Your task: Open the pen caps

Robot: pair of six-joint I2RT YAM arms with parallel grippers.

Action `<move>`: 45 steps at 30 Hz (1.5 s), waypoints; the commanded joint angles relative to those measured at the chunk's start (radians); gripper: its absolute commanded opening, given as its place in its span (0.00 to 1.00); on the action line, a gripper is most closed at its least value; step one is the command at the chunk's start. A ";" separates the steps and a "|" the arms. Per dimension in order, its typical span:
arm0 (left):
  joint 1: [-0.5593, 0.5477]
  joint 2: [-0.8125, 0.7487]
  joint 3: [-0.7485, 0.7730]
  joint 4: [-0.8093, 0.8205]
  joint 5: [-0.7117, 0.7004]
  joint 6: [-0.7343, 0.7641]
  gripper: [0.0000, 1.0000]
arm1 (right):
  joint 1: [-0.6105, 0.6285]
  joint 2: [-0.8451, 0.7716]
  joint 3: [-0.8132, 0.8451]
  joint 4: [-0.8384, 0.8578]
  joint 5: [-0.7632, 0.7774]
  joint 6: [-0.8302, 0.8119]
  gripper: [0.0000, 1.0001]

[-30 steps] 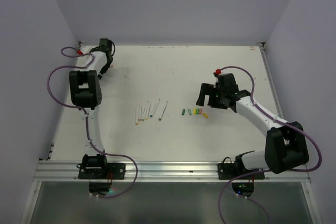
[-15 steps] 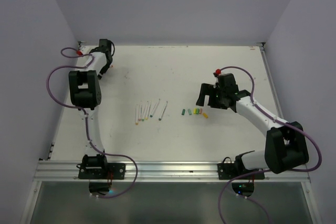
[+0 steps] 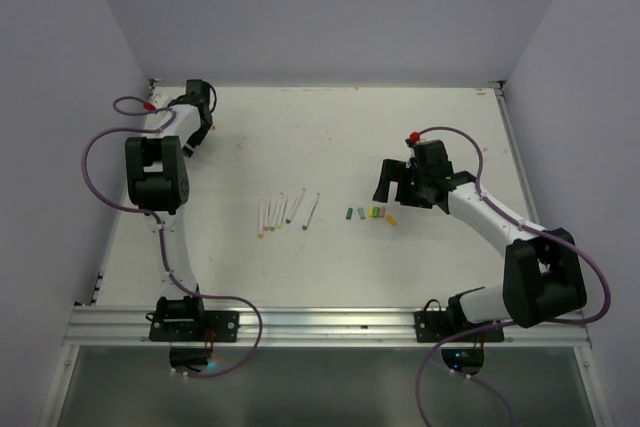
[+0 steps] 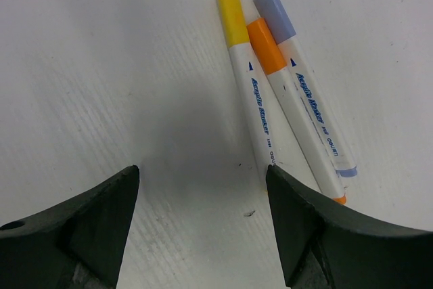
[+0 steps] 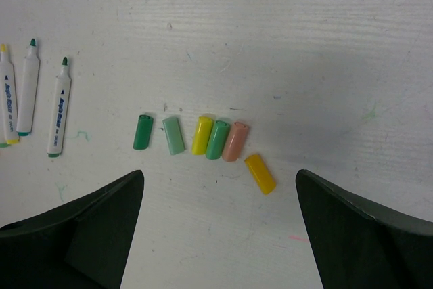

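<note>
We lose both fingers (image 4: 74,228) of the left gripper (image 4: 201,175) at the bottom edge of its wrist view, and the yellow-capped pen (image 4: 247,79) ahead of the jaws tucks its tail end behind the finger on the picture's right. The right gripper (image 5: 220,176) likewise has its fingers (image 5: 81,228) cut by the bottom edge of its view, where one pen (image 5: 5,99), ahead and far left of the jaws, is sliced by the left edge. From overhead the loose pen caps (image 3: 370,213) are big enough for us to count.
</note>
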 commanded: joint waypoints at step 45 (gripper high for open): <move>0.037 0.112 0.222 -0.217 0.013 -0.116 0.75 | 0.006 0.038 -0.003 0.048 -0.013 0.017 0.98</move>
